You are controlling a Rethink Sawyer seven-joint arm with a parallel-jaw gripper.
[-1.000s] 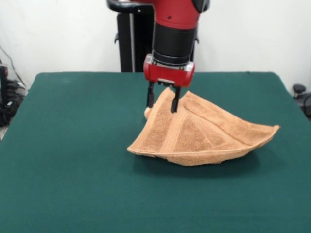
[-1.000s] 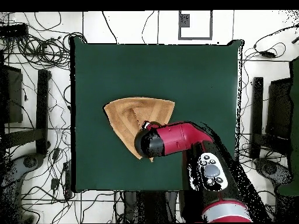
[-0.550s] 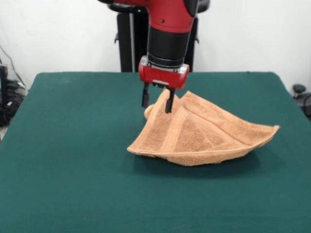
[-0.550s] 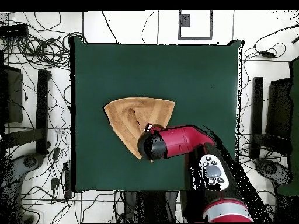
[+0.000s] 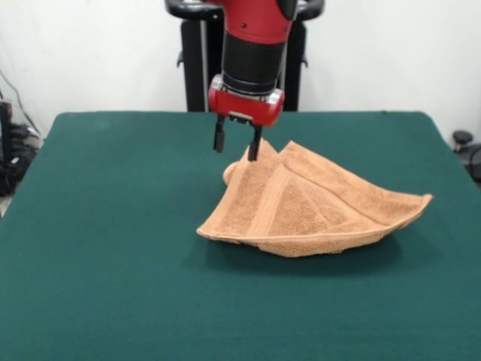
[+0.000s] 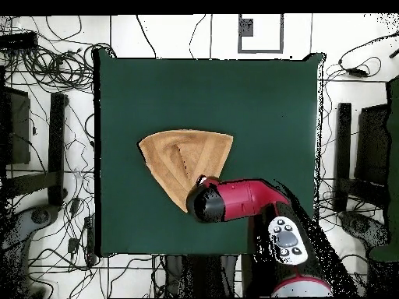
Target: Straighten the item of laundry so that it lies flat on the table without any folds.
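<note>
While reaching down from above in the front view, hangs near-upright: red and black arm [image 5: 254,45], wrist tilted slightly, gripper [image 5: 236,143] poised over the far peak of the towel [image 5: 308,207]. Seen from overhead, stretches across the counter [image 6: 257,101] from its near edge, red forearm covering the towel's nearest corner.

Hidden under the arm overhead: the gripper itself and that corner of cloth. Underside of the folded towel not visible; care tag not made out.

Gripper parted, two dark fingers [image 5: 218,140] spread with clear air between, holding nothing; one fingertip right at the towel's raised peak, contact impossible to tell.

Lies folded into a rough triangle near the middle of the green counter, one corner lifted at the right of the front view, border bands running diagonally.
</note>
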